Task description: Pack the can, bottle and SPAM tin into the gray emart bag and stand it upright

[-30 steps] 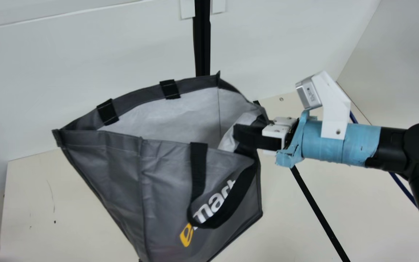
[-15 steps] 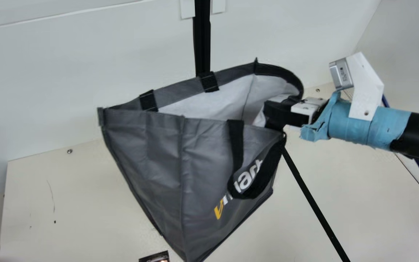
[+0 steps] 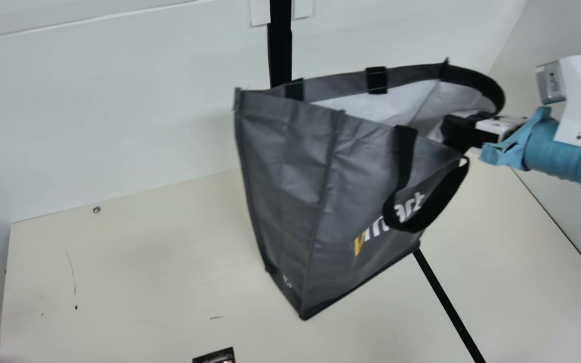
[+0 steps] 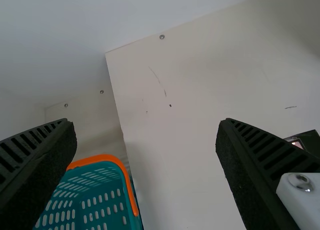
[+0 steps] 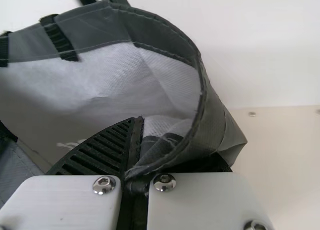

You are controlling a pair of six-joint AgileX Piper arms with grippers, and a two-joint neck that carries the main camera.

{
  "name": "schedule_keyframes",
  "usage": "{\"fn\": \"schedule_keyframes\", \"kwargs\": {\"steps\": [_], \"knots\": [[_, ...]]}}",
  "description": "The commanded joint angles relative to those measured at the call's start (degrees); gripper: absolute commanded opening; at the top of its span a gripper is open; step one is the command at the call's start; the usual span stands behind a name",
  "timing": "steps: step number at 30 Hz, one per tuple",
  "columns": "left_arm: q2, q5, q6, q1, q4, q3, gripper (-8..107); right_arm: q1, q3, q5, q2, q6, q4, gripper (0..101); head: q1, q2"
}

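Teal basket (image 4: pixel 102 172), orange rim, just off the table's left edge. Left end effector (image 4: pixel 147 122): fingers wide apart. Part of a black item (image 3: pixel 215 357) lies on the table. Gray bag (image 3: pixel 290 166) is right of it, toward the far edge, slightly tilted, mouth open, contents hidden. Right end effector (image 3: pixel 454 132) is clamped on its right rim. Cream table (image 3: pixel 134 262): scuffs, black strip (image 3: pixel 444 297). White wall (image 3: pixel 119 126) behind, black post (image 3: pixel 280 45).
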Motion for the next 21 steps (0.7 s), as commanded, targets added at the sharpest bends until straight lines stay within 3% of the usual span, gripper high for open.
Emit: {"fn": "schedule_keyframes", "kwargs": {"steps": [1,21], "knots": [[0.0,0.0,0.0,0.0,0.0,0.0,90,-2.3,-1.36,-0.42,0.94,-0.19,-0.79,0,-1.3,-0.14],[0.0,0.0,0.0,0.0,0.0,0.0,90,-13.39,-16.41,-5.61,11.2,-1.67,-6.57,0,-1.3,-0.14]]}}
